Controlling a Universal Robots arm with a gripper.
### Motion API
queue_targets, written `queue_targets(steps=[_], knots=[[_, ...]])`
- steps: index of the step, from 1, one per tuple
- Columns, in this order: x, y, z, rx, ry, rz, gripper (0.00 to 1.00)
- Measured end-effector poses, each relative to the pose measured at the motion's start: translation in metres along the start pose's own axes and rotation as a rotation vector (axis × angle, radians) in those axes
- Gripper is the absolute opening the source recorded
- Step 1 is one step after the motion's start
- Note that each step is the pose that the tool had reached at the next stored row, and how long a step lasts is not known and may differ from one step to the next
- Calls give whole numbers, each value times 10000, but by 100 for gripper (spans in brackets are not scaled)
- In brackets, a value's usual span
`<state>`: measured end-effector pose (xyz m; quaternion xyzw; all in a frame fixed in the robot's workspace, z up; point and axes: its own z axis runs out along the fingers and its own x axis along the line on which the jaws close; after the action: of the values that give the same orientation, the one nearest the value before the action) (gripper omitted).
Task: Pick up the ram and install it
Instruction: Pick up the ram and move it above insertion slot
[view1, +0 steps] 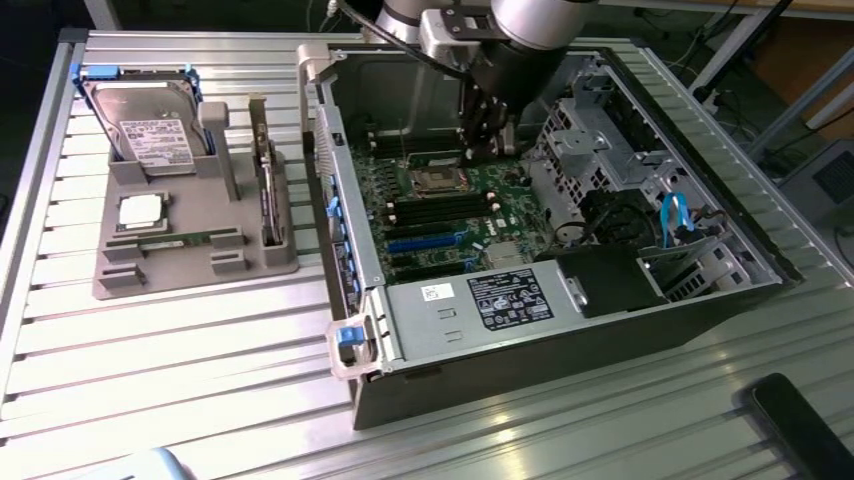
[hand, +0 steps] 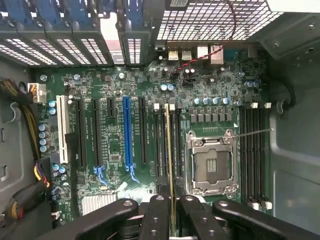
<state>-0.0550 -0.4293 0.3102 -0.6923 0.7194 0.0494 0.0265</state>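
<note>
The ram (hand: 169, 150) is gripped edge-on by the closed fingers (hand: 155, 220) above the motherboard (hand: 115, 150) slots, inside the open case (view1: 561, 360) set on a slatted metal table (view1: 160, 360); cables (view1: 731, 55) are seen beyond it.

Computer case (view1: 561, 365) on worktop (view1: 200, 370), parts holder (view1: 134, 282) at the exterior view's left of it, pincer (view1: 483, 148) inside case, ram (hand: 169, 145) in its grip above memory slots (hand: 159, 145), beside socket (hand: 210, 165)
</note>
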Motion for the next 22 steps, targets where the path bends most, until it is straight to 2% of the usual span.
queue_targets(steps=[10, 19, 22], knots=[[21, -7, 190, 1, 0, 0, 14], [22, -25, 210, 7, 0, -1, 14], [25, -45, 248, 7, 25, 1, 14]])
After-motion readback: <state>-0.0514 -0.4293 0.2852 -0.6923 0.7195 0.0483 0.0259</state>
